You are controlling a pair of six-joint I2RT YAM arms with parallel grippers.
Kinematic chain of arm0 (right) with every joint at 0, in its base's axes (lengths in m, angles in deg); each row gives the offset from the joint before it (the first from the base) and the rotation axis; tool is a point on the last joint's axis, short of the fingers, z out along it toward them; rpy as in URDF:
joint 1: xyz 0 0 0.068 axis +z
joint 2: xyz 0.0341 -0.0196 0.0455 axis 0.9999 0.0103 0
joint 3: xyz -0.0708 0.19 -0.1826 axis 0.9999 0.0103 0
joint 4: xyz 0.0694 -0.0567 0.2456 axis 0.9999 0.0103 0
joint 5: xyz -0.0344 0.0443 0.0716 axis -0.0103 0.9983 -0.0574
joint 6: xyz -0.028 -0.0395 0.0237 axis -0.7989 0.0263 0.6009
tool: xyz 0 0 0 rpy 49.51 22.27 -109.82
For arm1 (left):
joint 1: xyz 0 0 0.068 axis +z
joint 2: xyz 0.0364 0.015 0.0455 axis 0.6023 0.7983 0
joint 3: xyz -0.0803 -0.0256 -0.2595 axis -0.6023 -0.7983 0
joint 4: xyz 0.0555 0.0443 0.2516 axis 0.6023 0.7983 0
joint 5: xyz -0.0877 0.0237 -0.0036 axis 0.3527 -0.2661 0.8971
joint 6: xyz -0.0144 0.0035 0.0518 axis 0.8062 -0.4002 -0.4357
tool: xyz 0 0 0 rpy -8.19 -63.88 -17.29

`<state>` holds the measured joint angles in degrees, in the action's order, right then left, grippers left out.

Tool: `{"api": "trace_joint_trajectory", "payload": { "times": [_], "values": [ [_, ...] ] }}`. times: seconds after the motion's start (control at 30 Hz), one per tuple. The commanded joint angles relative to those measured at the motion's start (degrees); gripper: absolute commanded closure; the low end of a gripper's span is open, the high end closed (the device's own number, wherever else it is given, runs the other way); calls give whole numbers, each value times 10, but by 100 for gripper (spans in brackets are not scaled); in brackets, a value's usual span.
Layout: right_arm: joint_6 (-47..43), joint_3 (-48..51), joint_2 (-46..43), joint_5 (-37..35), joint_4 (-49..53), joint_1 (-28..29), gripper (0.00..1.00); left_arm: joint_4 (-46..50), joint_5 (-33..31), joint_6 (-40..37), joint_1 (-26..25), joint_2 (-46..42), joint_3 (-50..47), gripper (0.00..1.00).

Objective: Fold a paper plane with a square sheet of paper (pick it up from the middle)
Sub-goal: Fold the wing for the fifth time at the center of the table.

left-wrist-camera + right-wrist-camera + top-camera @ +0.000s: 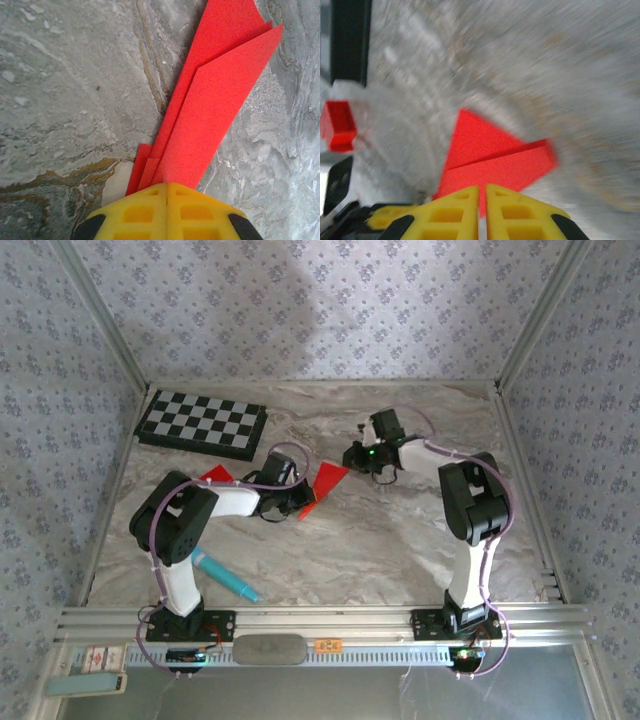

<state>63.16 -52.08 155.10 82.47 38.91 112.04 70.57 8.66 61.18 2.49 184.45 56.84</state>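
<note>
Marble tabletop (75, 100), left pincer (166, 186) pinching the narrow end of the red paper plane (215, 110), which fans out ahead of it; right pincer (482, 189) nearly closed. Looks light and floppy to me, so I'd grab it at the layered crease

Rt wrist view blurred; paper plane (215, 110) end hidden behind left tool (166, 187).

A tabletop (400, 540) with a grey and tan marble pattern sits inside a 3-sided booth. The back wall (400, 310), left wall (50, 440) and right wall (590, 440) carry pale lavender floral wallpaper. 2 metal posts (100, 315) mark the rear corners. A soft shadow (300, 280) crosses the back wall.
</note>
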Motion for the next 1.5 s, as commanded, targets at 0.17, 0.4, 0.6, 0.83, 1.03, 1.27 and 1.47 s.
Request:
{"api": "trace_joint_trajectory", "payload": {
  "times": [0.17,0.4,0.6,0.83,1.03,1.27,1.47],
  "values": [
    [43,-6,51,42,-10,60,90,98,-17,-15,-2,19,3,100],
    [24,-48,103,13,42,61,91,104,-5,-16,1,-11,16,100],
    [13,-61,128,-11,94,59,91,89,49,-57,2,-44,44,92],
    [11,-69,141,-14,122,58,92,103,60,-85,-2,-17,72,90],
    [5,-81,150,-17,142,58,92,112,51,-93,0,12,75,95],
    [3,-91,160,-26,159,58,93,123,50,-104,1,36,64,99],
    [-1,-111,176,-54,202,58,93,148,83,-157,1,31,40,100]
  ]
}}
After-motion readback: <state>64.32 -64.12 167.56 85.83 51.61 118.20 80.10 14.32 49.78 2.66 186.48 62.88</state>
